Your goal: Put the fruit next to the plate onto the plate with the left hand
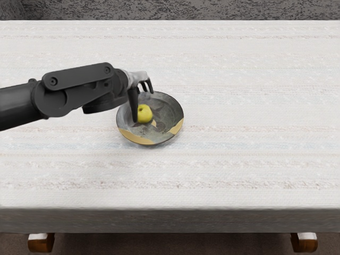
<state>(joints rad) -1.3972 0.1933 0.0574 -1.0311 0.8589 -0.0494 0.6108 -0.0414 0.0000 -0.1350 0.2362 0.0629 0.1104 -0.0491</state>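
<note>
A: What is seen nearest?

B: The table's front edge (pixel 170 220) is shown along the bottom, w/ 2 wooden feet (pixel 41 242) seen under it, 1 near each corner. Beyond that, a pale, faintly striped tabletop (pixel 239 170) is spread across the view.

A: And the plate?

B: A dark grey plate (pixel 171 109) is set left of centre on the tabletop. Its near rim is marked by a yellow band.

A: Where's the fruit found?

B: The yellow-green fruit (pixel 144 112) is seen resting inside the plate, towards its left half. The exact kind can't be told.

A: The hand's state?

B: The left hand (pixel 137 87) is held over the plate's far-left rim, approx. above the fruit. 1 dark finger (pixel 132 105) is pointed down just beside the fruit's left side; contact can't be confirmed. The other fingers are loosely curled higher up, apart from the fruit. Nothing is gripped, so the hand is taken as relaxed and empty.

A: Farther back?

B: The left arm (pixel 64 95) is seen entering from the left edge. Past the table's far edge, a dark speckled strip (pixel 170 9) is shown.
</note>
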